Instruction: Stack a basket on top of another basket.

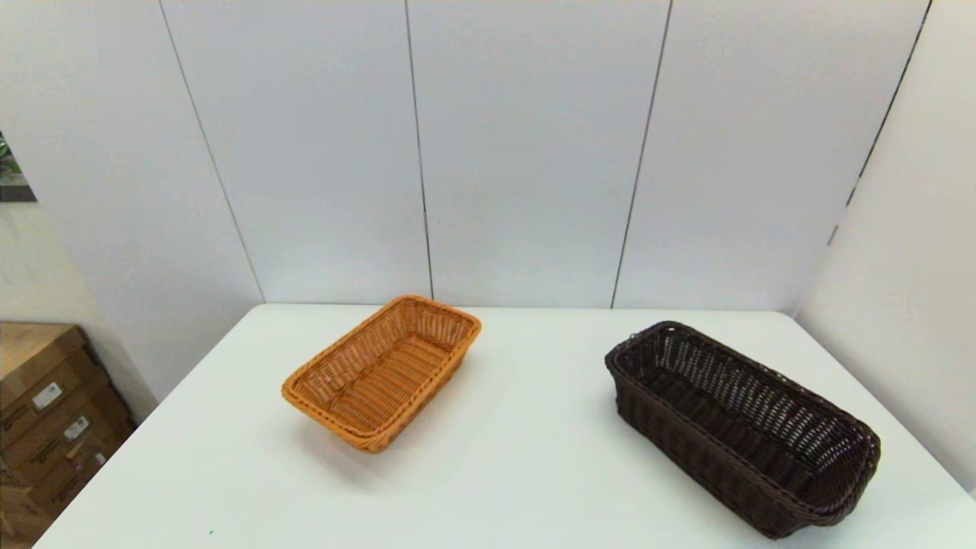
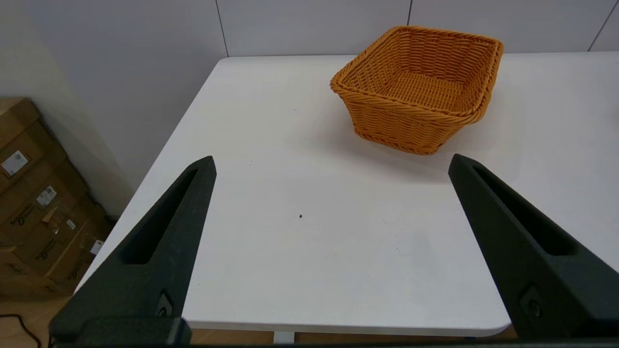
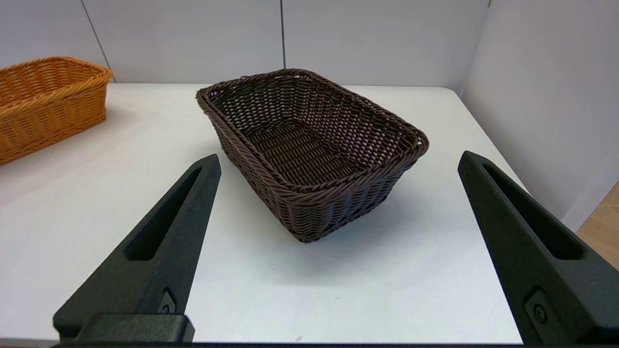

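Nothing of the stacking is done yet, judging by how things lie. The dark brown basket (image 1: pixel 743 427) sits on the white worktop (image 1: pixel 518 457) at about 4 o'clock from the worktop's middle in the head view, lying slantwise with one short end toward the back wall and the other toward the near right corner. The orange-tan basket (image 1: pixel 383 371) sits at about 9 o'clock from the middle, also slantwise, its far end close to the back edge. The two are well apart, with bare worktop between them; both stand upright on their bases and both are empty.

Neither arm shows in the head view, so both seem to be drawn back near the robot. The left gripper (image 2: pixel 331 164) hangs over the near left part of the worktop with its jaws spread wide and nothing between them; the orange-tan basket lies ahead of it, not touched. The right gripper (image 3: pixel 338 162) likewise has its jaws spread wide and holds nothing; the dark brown basket stands straight ahead of it, a near corner pointing toward the camera, with the jaws short of its rim.

What is left is, by my reading, the whole job: the right arm would have to reach forward, close on the braided rim of the dark basket, lift it clear, carry it toward 9 o'clock and set it down into or onto the orange-tan one. Because the two lie at different slants, the carried basket would probably need turning to match.
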Controlling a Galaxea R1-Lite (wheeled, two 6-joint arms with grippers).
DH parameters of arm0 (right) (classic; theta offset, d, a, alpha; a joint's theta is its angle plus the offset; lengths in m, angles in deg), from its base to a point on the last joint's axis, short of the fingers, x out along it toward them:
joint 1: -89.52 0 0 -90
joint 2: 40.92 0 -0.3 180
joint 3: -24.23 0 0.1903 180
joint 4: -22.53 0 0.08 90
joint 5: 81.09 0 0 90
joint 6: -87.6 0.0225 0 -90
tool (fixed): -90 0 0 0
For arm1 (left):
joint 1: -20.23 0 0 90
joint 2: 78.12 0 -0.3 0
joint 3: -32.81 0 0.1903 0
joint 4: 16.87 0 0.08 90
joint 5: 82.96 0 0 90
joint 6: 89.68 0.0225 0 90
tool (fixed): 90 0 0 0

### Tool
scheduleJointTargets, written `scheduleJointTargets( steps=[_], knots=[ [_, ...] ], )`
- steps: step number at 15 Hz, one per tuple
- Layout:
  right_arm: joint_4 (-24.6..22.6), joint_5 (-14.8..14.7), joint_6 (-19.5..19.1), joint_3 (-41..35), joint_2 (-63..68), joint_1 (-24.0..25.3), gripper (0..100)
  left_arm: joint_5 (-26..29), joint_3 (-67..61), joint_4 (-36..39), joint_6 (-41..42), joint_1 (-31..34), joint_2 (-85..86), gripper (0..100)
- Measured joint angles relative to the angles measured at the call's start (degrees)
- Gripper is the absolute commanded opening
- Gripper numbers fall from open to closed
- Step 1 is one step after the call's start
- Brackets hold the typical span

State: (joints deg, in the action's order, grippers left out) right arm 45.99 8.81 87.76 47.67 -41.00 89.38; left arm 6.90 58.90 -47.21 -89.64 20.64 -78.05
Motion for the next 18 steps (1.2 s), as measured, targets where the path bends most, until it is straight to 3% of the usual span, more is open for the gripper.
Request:
scheduleJointTargets(
  steps=[11, 18],
  knots=[
    [0.0, 0.0, 0.0, 0.0, 0.0, 0.0, 100, -0.16, 1.52, -0.55, 0.09, 0.0, -0.32, 100],
    [-0.02, 0.0, 0.0, 0.0, 0.0, 0.0, 100, 0.04, 19.03, -1.4, 0.89, -0.12, -16.63, 100]
  ],
)
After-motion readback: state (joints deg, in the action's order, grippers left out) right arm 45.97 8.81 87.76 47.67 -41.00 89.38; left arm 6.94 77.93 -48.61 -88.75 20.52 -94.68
